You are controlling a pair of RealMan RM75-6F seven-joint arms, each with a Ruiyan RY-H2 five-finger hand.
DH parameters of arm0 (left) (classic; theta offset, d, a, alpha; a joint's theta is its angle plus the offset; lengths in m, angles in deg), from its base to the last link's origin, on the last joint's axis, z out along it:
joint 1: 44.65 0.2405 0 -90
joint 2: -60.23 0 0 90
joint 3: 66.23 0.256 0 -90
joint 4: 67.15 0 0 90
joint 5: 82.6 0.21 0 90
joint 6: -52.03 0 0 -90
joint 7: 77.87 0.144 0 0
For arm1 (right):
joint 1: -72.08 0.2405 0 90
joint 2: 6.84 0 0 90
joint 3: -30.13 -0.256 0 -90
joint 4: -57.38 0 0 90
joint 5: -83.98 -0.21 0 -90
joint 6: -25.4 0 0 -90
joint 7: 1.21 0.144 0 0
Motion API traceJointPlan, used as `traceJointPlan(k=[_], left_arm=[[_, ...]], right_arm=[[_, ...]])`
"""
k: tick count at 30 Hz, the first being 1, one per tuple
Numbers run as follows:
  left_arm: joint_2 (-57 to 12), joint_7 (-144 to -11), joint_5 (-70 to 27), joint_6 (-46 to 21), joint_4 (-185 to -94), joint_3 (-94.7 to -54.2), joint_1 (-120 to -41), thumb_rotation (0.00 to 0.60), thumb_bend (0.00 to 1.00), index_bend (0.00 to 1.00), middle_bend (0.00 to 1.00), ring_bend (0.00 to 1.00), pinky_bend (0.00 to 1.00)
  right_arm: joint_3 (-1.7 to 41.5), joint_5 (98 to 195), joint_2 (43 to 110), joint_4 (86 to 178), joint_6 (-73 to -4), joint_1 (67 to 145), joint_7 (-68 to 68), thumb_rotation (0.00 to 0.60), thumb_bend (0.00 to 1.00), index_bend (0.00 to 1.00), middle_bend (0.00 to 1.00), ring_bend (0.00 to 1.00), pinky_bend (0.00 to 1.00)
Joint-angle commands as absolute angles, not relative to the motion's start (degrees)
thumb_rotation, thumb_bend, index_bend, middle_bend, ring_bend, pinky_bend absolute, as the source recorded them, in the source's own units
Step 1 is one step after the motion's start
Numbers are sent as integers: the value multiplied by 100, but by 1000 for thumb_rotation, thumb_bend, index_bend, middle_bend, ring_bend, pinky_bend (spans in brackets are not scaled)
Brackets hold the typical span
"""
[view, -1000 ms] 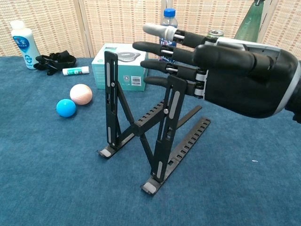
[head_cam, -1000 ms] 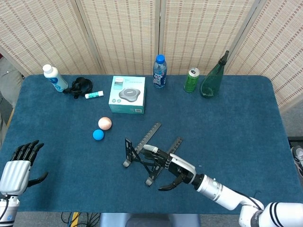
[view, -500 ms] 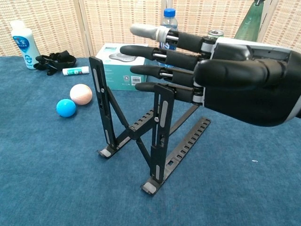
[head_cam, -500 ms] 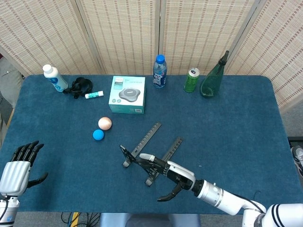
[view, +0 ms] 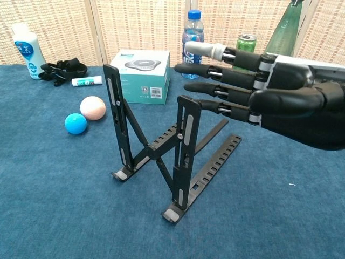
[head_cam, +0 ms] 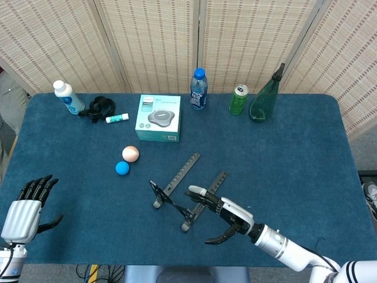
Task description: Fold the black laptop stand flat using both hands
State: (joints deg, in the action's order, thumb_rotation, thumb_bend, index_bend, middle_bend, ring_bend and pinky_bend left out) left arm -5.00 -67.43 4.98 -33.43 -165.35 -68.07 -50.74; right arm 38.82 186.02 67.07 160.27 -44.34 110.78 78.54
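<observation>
The black laptop stand (view: 161, 148) stands unfolded on the blue table, its two uprights raised in a crossed frame; the head view shows the stand (head_cam: 182, 191) near the table's front middle. My right hand (view: 280, 100) hovers just right of the uprights, fingers stretched out and apart, holding nothing. Its fingertips (view: 191, 69) point left, a small gap from the nearer upright. In the head view the right hand (head_cam: 227, 215) sits at the stand's right end. My left hand (head_cam: 26, 206) is open, far off at the table's front left corner.
A peach ball (head_cam: 130, 154) and a blue ball (head_cam: 122, 168) lie left of the stand. Behind it sit a teal box (head_cam: 158, 118), a water bottle (head_cam: 198, 89), a green can (head_cam: 238, 99) and a green glass bottle (head_cam: 266, 97). A white bottle (head_cam: 68, 98) stands back left.
My right hand has drawn back to the right, off the stand's uprights. The uprights, pushed to a steeper stance earlier, have stayed where they were half a second ago. The left hand barely moved.
</observation>
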Motion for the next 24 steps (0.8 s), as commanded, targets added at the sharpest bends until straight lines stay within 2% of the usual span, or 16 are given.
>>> traceJointPlan(k=[1, 24], left_arm=[[-495, -6738, 490, -3348, -16538, -6809, -5070, 600, 147, 121, 71, 91, 74], [-482, -6704, 488, -3368, -16571, -6791, -5042, 600, 147, 121, 71, 91, 74]], right_arm=[[3941, 18558, 6728, 15983, -4435, 11025, 7843, 600, 0, 0, 95, 0, 0], [4145, 18283, 7439, 15316, -3909, 10954, 8167, 600, 0, 0, 95, 0, 0]])
